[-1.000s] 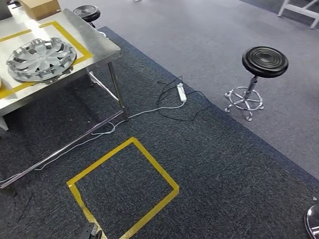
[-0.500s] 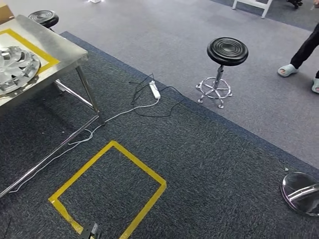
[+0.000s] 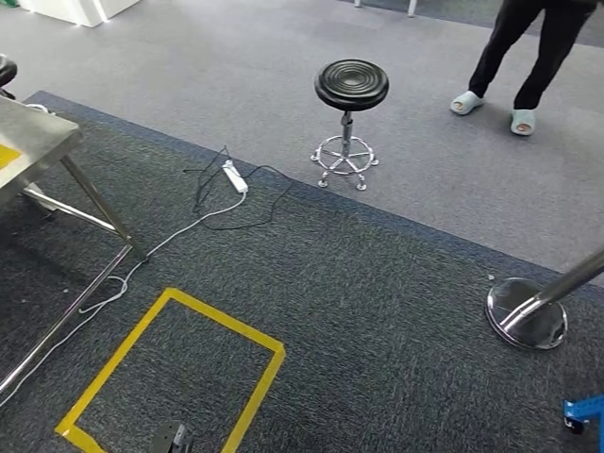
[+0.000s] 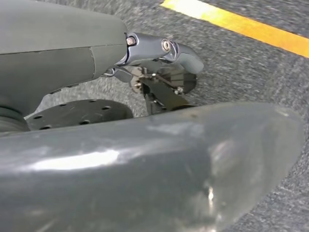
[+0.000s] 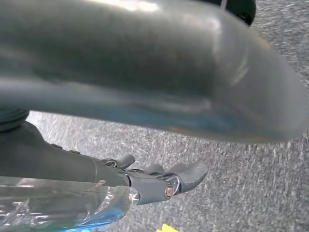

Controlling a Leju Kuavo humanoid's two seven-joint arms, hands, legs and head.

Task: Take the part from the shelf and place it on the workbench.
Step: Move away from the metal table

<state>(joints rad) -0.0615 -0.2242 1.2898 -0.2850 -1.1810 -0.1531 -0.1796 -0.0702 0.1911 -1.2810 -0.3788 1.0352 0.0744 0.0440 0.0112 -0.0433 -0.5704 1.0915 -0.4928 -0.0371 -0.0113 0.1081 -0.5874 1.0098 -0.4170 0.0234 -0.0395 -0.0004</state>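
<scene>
Nearest, both arms hang over the carpet: the left hand [image 4: 160, 72] and right hand [image 5: 160, 181] hold nothing, fingers loosely apart. Ahead lies a yellow tape square [image 3: 171, 373], then the workbench [image 3: 32, 142] corner, a trailing cable [image 3: 178, 226], a stool [image 3: 351, 87] and a person [image 3: 527, 57]. The part is nowhere visible (only the corner of a blue shelf or cart is). Risk: snagging the cable or stanchion base [image 3: 527, 316] while walking

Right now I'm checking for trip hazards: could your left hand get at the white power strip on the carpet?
Probably not. The power strip lies far ahead beyond the yellow taped square, while the left hand hangs low beside the body over the carpet, holding nothing.
</scene>
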